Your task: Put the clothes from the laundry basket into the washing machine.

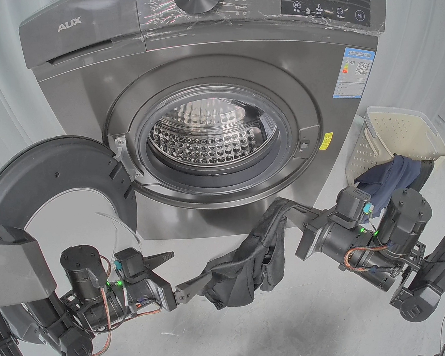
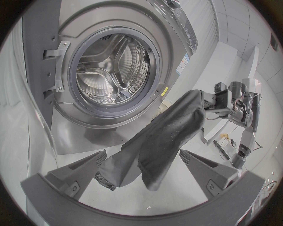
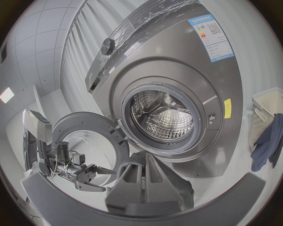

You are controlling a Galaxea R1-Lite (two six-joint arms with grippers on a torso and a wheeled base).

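Okay, washing machine (image 1: 223, 58), door (image 1: 44, 174) swung left; laundry basket (image 1: 407, 125) right, blue cloth (image 1: 390, 175) over its rim. Dark garment (image 1: 249, 260) hangs before the machine: right gripper (image 3: 144, 164) fingers clamped on it, left gripper (image 1: 178, 274) fingers spread wide around its other end. Grey floor (image 1: 320, 321), white curtain (image 1: 0, 76).

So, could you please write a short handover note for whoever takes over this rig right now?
Left end effector: open, with the lower end of the dark grey fabric garment between its fingers.
Right end effector: shut on the garment's upper end, below the opening of the grey metal washing machine.
The round door is open; no clothes are visible in the steel drum.
A navy blue cloth hangs over the cream perforated plastic laundry basket.
Done: grey garment is out of the basket.
Left: load it, then the navy cloth.
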